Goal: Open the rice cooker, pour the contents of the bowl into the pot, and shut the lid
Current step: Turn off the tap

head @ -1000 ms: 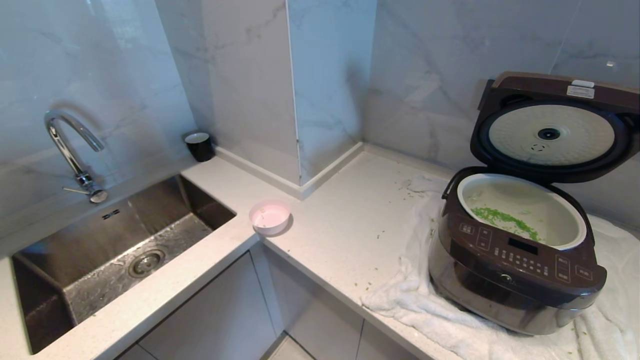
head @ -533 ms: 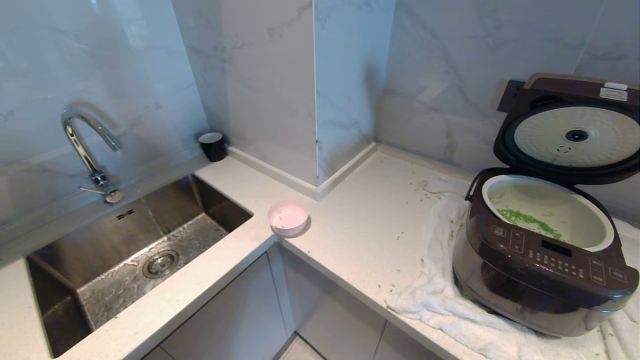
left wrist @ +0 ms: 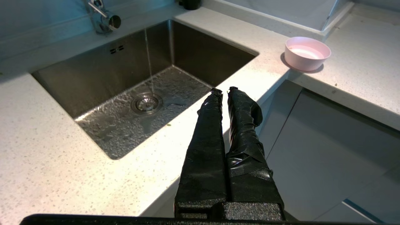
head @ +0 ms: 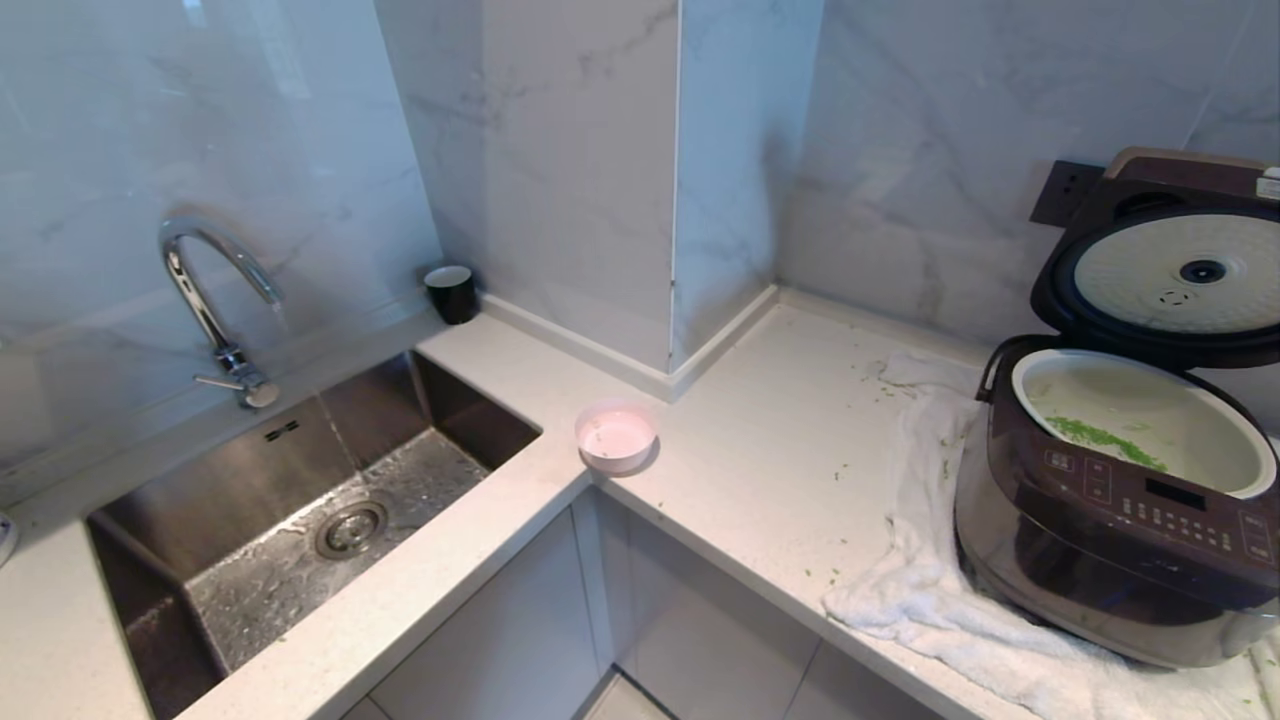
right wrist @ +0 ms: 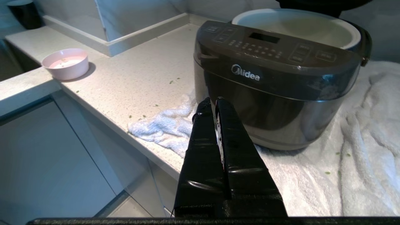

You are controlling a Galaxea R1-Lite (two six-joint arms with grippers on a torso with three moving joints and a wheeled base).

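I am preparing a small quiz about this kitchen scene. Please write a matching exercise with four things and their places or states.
Things:
1. small pink bowl
2. dark brown rice cooker lid
3. bright green chopped bits
4. small black cup

States:
A. raised open
B. in the whitish pot
C. by the wall behind the steel sink
D. on the counter corner

Pairs: 1-D, 2-A, 3-B, 4-C

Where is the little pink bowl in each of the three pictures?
Head view: the pink bowl sits on the counter's inner corner, between the sink and the rice cooker.
Left wrist view: the bowl is at upper right, past the sink's corner, beyond the left gripper.
Right wrist view: the bowl is at upper left, across the counter from the rice cooker.
Shared landmark: the small black cup against the wall.
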